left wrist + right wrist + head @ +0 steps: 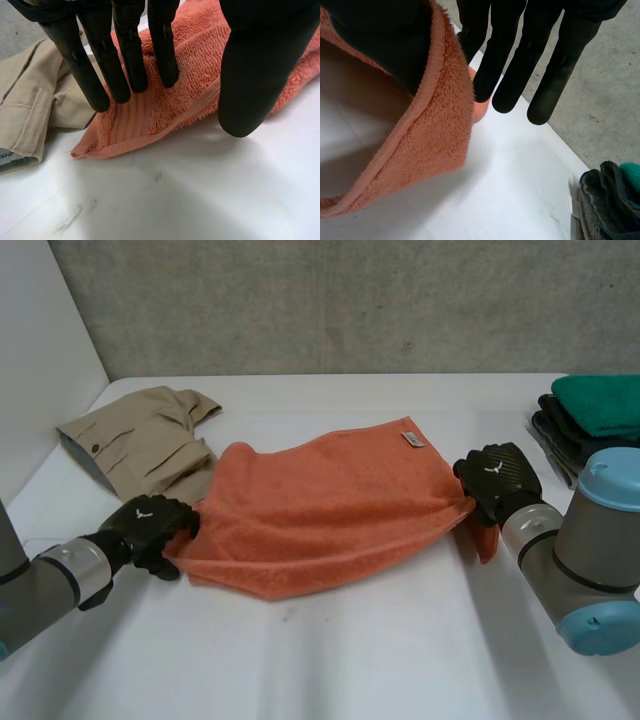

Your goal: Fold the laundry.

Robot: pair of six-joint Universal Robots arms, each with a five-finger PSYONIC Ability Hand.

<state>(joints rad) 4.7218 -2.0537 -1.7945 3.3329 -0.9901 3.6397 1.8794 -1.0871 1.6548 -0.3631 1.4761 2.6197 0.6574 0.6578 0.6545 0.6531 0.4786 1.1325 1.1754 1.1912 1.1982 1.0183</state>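
Note:
An orange towel (320, 510) lies spread across the middle of the white table (380, 660), with a small label near its far right corner. My left hand (150, 525) rests at the towel's near left corner. In the left wrist view its straight fingers (125, 60) press on the towel (200, 60) just inside the hem, and the thumb stands apart over the table in front of the edge. My right hand (497, 480) holds the towel's right edge lifted off the table. In the right wrist view the towel (440, 125) wraps over the thumb and is pinched against the fingers (520, 65).
Beige trousers (145, 440) lie crumpled at the far left, touching the towel's left end, close beside my left hand (25, 110). A stack of folded dark and green cloth (590, 415) sits at the table's right edge, beyond the right hand (605, 200). A wall closes the left side.

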